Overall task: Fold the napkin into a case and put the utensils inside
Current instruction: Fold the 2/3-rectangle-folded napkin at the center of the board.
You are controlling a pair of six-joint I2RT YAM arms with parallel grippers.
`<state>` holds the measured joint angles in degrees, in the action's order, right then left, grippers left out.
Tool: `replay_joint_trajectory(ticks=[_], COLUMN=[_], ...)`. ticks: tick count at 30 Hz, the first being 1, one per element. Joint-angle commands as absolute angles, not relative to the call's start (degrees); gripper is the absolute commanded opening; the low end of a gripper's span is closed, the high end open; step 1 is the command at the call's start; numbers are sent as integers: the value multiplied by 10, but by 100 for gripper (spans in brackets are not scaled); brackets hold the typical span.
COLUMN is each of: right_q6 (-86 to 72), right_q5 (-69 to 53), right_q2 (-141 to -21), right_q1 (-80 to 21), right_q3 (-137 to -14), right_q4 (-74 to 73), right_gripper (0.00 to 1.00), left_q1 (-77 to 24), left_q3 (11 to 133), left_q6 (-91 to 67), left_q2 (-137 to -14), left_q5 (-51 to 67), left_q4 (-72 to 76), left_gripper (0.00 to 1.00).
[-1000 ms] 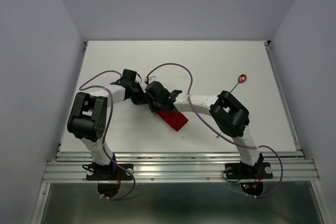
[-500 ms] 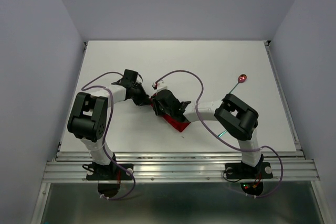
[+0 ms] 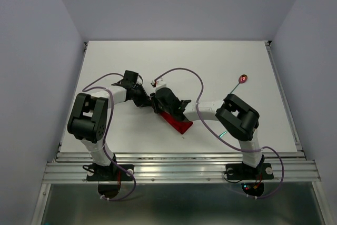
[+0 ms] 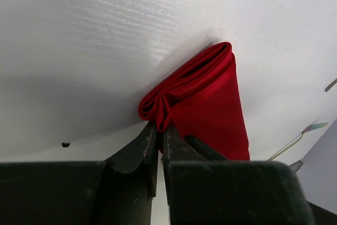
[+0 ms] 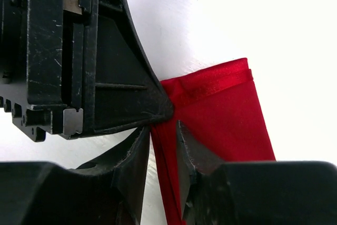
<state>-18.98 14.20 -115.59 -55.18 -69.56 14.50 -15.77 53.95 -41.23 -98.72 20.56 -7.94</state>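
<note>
A robotics lab's test cell: plain pale walls (image 3: pixel 179 3) are enclosing a white tabletop (image 3: pixel 210 61), where the left arm (image 3: pixel 87 117) and right arm (image 3: pixel 239 119) are standing bolted to an aluminium rail (image 3: pixel 179 169) at its near edge, purple cables (image 3: pixel 179 68) looping along them.

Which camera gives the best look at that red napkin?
The left wrist view: the napkin lies close, folded layers plain. The right wrist view shows its flat hemmed end, partly behind the left hand. The top view shows only a small red wedge.
</note>
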Motion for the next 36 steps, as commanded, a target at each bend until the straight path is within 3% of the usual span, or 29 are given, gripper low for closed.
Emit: replay_joint_trajectory(ticks=[1, 7, 8, 11, 16, 32, 36], right_q6=[-185, -184, -184, -183, -175, -130, -133], right_q5=[159, 167, 166, 161, 157, 231, 238], right_q2=[-1162, -1163, -1162, -1157, -1158, -1180, -1178], right_q1=[-561, -561, -561, -561, -561, -583, -583], right_q3=[-723, -725, -722, -715, -711, -718, -715], right_q4=[162, 153, 152, 155, 156, 142, 144], right_gripper=[26, 17, 17, 34, 37, 34, 22], left_q1=[-161, -161, -161, -161, -161, -161, -161], left_q3=[531, 528, 528, 528, 529, 533, 533], left_q6=[-410, -413, -413, -414, -414, -412, -412], left_q2=[-955, -951, -951, -951, -954, -961, -960], left_q5=[215, 215, 215, 215, 217, 221, 220], left_q4=[-86, -85, -85, -85, -84, -84, -84], left_gripper=[0, 0, 0, 0, 0, 0, 0])
